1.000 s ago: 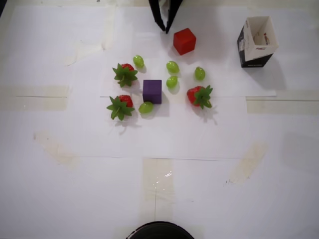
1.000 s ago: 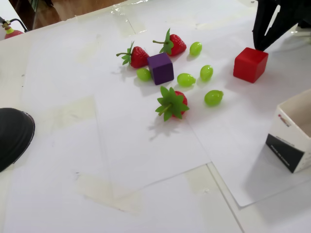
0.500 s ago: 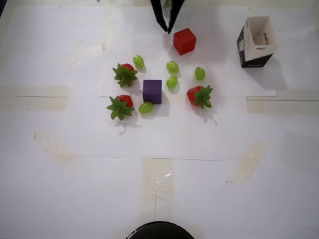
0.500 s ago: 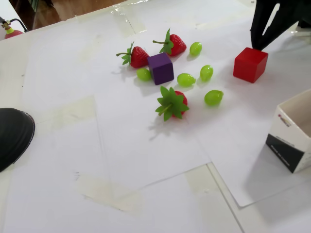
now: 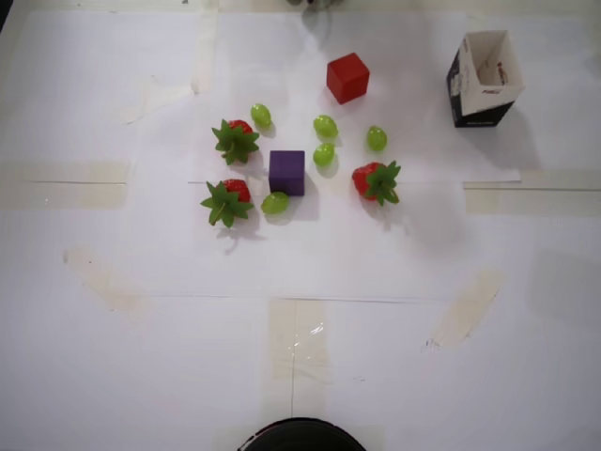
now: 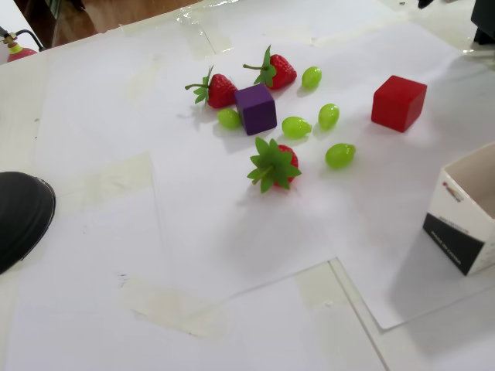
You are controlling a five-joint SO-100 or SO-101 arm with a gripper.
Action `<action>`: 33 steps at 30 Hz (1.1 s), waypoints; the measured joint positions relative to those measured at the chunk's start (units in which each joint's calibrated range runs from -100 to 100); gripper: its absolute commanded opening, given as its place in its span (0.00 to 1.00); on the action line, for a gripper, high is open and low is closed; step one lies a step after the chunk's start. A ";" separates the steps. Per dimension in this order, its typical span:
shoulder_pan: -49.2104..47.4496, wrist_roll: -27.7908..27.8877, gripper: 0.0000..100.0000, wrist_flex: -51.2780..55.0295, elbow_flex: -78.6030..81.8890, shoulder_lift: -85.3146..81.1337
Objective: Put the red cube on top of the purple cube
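The red cube (image 5: 347, 77) rests alone on the white paper at the back of the table, and sits behind the fruit in the fixed view (image 6: 398, 102). The purple cube (image 5: 286, 172) stands in the middle of a cluster of fruit (image 6: 256, 109), with a green grape touching its corner. Of my gripper (image 6: 425, 4) only a dark sliver shows at the top edge of the fixed view, well above and behind the red cube. Its jaws are cut off, and nothing is held near either cube.
Three strawberries (image 5: 235, 140) (image 5: 225, 201) (image 5: 377, 180) and several green grapes (image 5: 325, 125) surround the purple cube. An open black-and-white carton (image 5: 484, 80) stands at the right. A black round object (image 5: 300, 437) sits at the near edge. Taped paper sheets cover the table.
The closed gripper, which stood just beside the red cube, has pulled up and back almost out of both views. Both cubes have stayed where they were.
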 measured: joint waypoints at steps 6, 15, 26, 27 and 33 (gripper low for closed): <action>-4.42 1.42 0.00 3.08 -11.95 16.36; -11.24 2.15 0.00 -0.71 -17.74 34.80; -15.51 -1.76 0.11 -3.00 -19.37 41.16; -16.25 -2.00 0.12 -3.95 -18.73 41.16; -17.38 -3.86 0.20 -11.15 -14.30 41.16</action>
